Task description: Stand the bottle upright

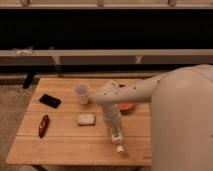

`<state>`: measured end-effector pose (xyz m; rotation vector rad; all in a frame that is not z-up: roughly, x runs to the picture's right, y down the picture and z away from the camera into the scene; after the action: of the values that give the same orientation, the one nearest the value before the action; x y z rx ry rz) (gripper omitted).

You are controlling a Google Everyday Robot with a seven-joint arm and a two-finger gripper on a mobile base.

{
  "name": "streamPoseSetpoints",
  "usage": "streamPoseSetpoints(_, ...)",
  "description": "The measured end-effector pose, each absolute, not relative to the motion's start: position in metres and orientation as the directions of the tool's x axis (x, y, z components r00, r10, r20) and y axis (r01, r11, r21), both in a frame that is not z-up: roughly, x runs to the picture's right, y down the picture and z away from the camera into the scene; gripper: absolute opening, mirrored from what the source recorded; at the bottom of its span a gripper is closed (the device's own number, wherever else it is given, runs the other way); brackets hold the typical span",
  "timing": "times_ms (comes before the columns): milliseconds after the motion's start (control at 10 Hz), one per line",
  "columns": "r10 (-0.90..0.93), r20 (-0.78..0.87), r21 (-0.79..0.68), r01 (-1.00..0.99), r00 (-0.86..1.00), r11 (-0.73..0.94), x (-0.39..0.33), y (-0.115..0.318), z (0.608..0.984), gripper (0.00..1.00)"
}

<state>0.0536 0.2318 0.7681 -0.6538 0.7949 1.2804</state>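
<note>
Reaching down from the robot's pale arm [135, 92], which comes in from the bulky body on the right, the gripper [113, 126] points at the table just near of centre, with its tip at the far end of the bottle [118, 140]. Whether it clasps the bottle or has let go cannot be told. The bottle is small and white, with a boxy, elongated body and a pale label with dark print. It is not upright: its length runs from under the gripper toward the near edge, leaning slightly right, with the small white cap at the near end. It cannot be told whether it lies flat or has its far end lifted. Under it is a light wooden table [65, 145] of plank boards, standing on speckled carpet [10, 107]. Behind the table a pale horizontal rail [100, 52] crosses a dark back wall. To the left of the gripper lies a flat whitish rounded block [85, 119]. Farther off, near the arm's wrist, a translucent plastic cup [82, 93] stands upright; whether anything is in it cannot be made out. An orange dish [127, 106] sits right of the gripper, partly hidden by the arm, its contents unseen. A black phone [50, 100] lies toward the far left, and a reddish-brown oblong object [44, 125] lies at the near left, well apart from the bottle.
</note>
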Motion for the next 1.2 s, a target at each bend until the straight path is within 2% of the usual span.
streamPoseSetpoints(600,0.575,-0.817,0.034,-0.99,0.052,0.138,0.065,0.239,0.764,0.74)
streamPoseSetpoints(1200,0.703,-0.708,0.007,-0.995,0.067,0.102,0.072,0.229,0.745,0.74)
